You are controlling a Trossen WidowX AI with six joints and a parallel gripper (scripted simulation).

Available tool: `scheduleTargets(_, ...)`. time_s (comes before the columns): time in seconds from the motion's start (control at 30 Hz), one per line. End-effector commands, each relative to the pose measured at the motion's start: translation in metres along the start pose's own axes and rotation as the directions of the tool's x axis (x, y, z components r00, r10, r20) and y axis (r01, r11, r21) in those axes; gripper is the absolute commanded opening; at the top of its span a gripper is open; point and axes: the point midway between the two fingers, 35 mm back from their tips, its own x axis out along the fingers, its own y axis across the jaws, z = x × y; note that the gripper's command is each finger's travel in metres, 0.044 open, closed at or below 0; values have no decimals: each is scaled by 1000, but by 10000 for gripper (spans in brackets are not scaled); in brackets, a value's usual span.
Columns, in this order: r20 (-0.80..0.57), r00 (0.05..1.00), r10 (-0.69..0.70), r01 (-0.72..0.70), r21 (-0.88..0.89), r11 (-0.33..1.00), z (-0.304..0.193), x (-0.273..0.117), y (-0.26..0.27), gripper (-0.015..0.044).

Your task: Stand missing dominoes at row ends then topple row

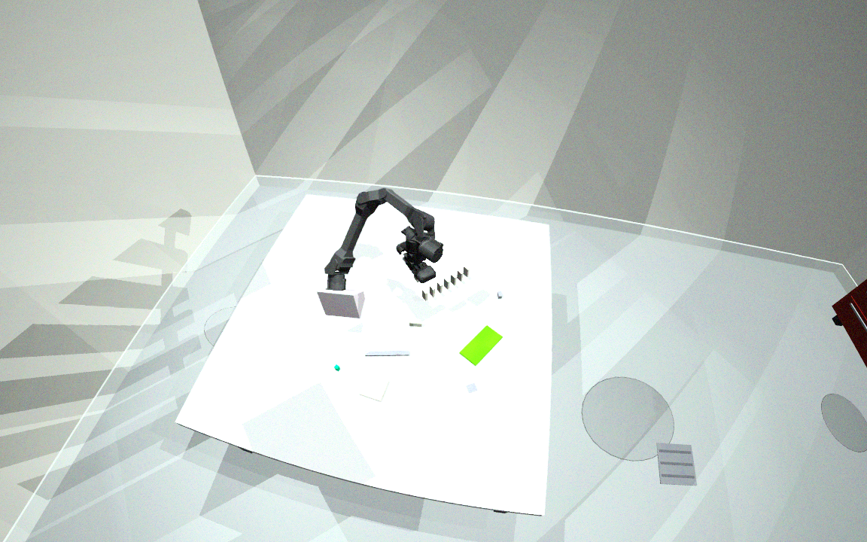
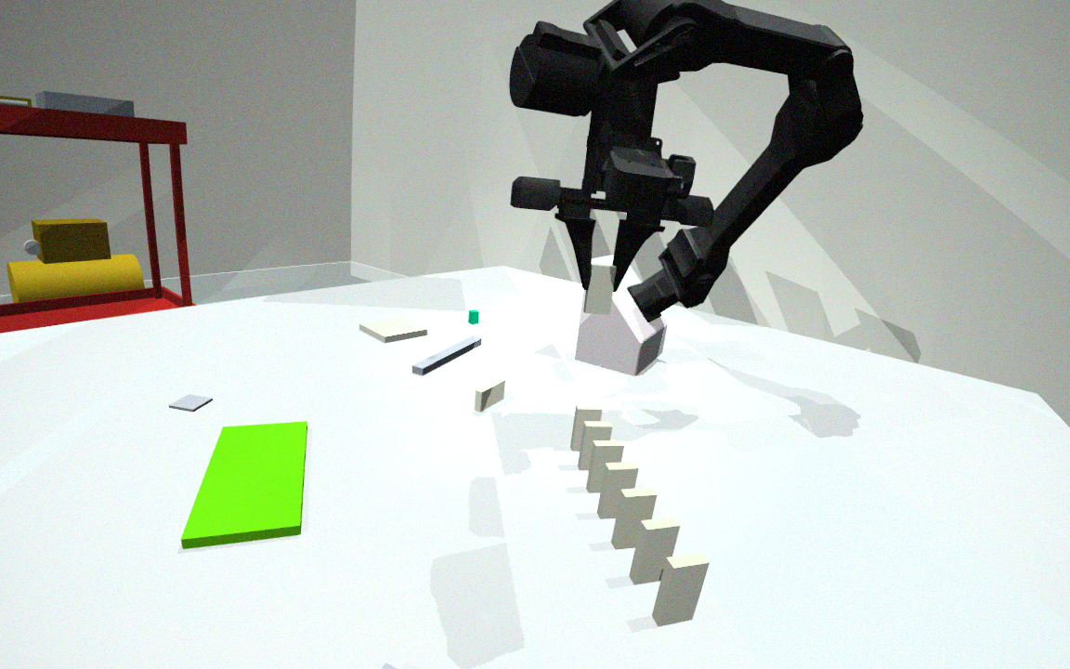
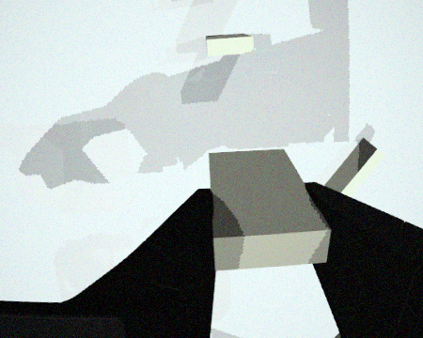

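My gripper [image 2: 602, 285] [image 3: 256, 201] is shut on a beige domino [image 2: 599, 297] [image 3: 256, 197]. It holds the domino upright, well above the table, beyond the row's far end in the exterior view. The top view hides the fingertips. Several beige dominoes stand in a slanting row, from the far end domino [image 1: 424, 295] [image 2: 586, 427] [image 3: 230, 46] to the near end domino [image 1: 465, 272] [image 2: 680, 592]. A loose domino [image 1: 415, 324] [image 2: 489, 396] [image 3: 350, 164] lies on its long edge beside the far end, partly hidden by a finger in the wrist view.
A green slab [image 1: 481, 345] [image 2: 249, 480], a grey bar [image 1: 387, 353] [image 2: 446, 356], a beige tile [image 1: 375, 391] [image 2: 392, 328], a small grey tile [image 1: 471, 388] [image 2: 190, 402] and a teal block [image 1: 337, 367] [image 2: 473, 317] lie left of the row in the exterior view. A pinkish base block [image 1: 341, 303] [image 2: 615, 345] supports the arm.
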Motion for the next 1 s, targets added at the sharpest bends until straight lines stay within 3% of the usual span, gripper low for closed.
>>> scheduleTargets(0.0,-4,1000,-3,3,-26,1000,-1,1,-3,107)
scheduleTargets(0.97,0,1000,0,0,-27,1000,-1,132,-2,107)
